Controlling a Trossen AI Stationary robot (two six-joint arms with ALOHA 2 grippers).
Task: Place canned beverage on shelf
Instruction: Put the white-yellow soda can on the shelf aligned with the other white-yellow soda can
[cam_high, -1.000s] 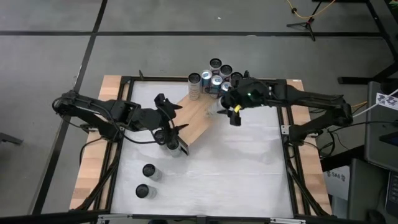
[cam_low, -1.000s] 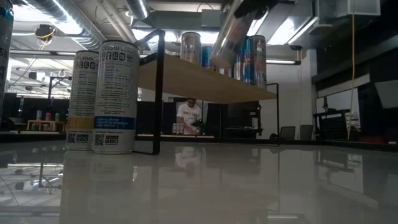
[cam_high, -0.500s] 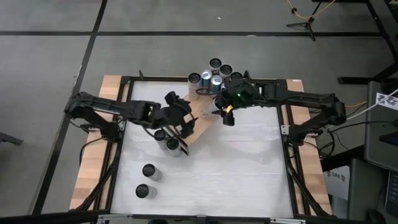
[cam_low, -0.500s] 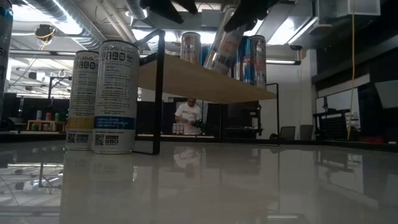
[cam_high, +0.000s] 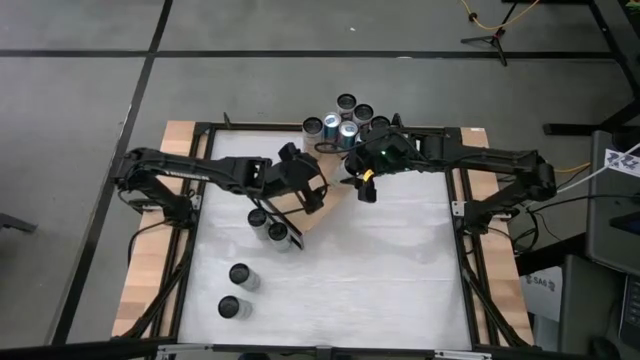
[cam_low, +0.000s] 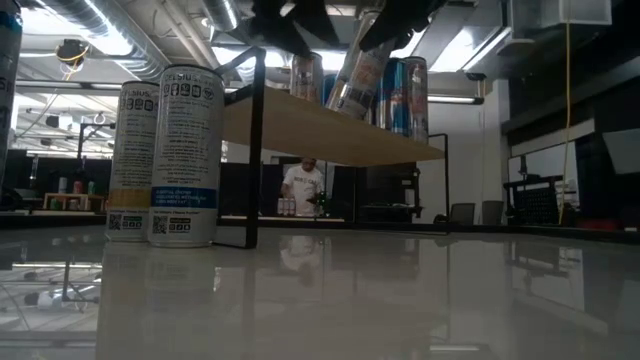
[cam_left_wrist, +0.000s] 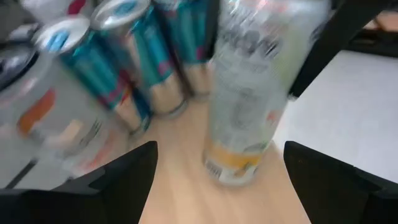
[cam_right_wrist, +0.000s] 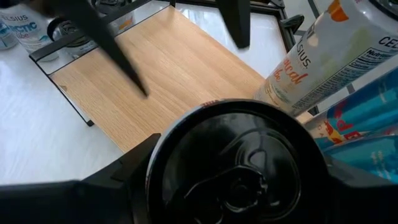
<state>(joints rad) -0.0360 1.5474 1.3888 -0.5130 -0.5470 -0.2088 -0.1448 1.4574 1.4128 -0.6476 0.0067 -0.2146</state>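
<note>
A light-brown wooden shelf (cam_high: 310, 215) stands slantwise on the white table. My right gripper (cam_high: 358, 172) is above its far part, shut on a whitish can (cam_low: 360, 75) with an orange base (cam_left_wrist: 236, 165) and a black top (cam_right_wrist: 236, 168). My left gripper (cam_high: 318, 190) hovers open over the board's middle and faces that can. Its two fingers (cam_left_wrist: 124, 180) stand wide on either side of the can, apart from it. Several other cans (cam_high: 345, 122) stand on their bases at the shelf's far end. My right gripper pinches the can's top end between its two fingers, one on each side just under the black rim (cam_right_wrist: 160, 163). The fingers come from above, slanting down from the table's right side. The can leans, with its orange lower end (cam_left_wrist: 233, 174) down on the board.
Teal cans (cam_left_wrist: 124, 68) and a white can (cam_right_wrist: 323, 62) crowd the board just beyond the held can. Two cans (cam_high: 268, 224) stand on the table by the shelf's near end (cam_low: 250, 140). Two more (cam_high: 235, 290) stand near the front left. A person shows far behind.
My left gripper has swung from the shelf's near-left end toward the table's right, out over the board toward the held can, sinking a little and staying open. My right gripper has brought the tilted can slightly down toward the board.
</note>
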